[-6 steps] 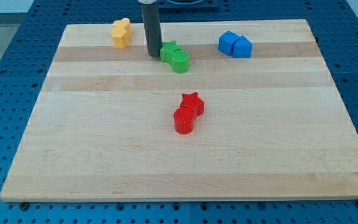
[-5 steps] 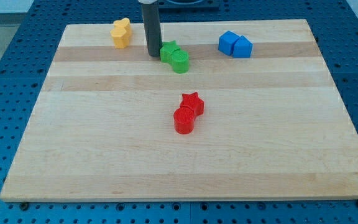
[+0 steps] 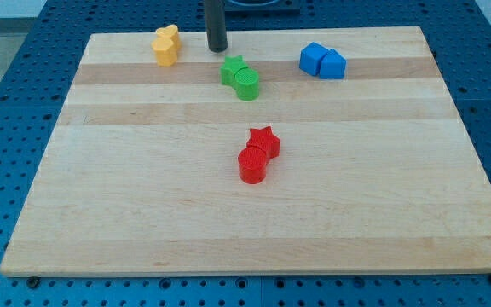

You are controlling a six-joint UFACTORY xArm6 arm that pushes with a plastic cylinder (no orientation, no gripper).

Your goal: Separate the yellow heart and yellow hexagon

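Near the frame's centre on the desk (image 3: 143,222), a red cylinder (image 3: 251,165) touches a red star (image 3: 264,141). Higher up, a green cylinder (image 3: 246,84) touches a green star (image 3: 233,70); two blue blocks (image 3: 322,60) touch at upper right. The yellow heart (image 3: 170,36) and yellow hexagon (image 3: 164,49) sit touching at upper left. My tip (image 3: 217,49), with no gripper, stands just right of them, apart
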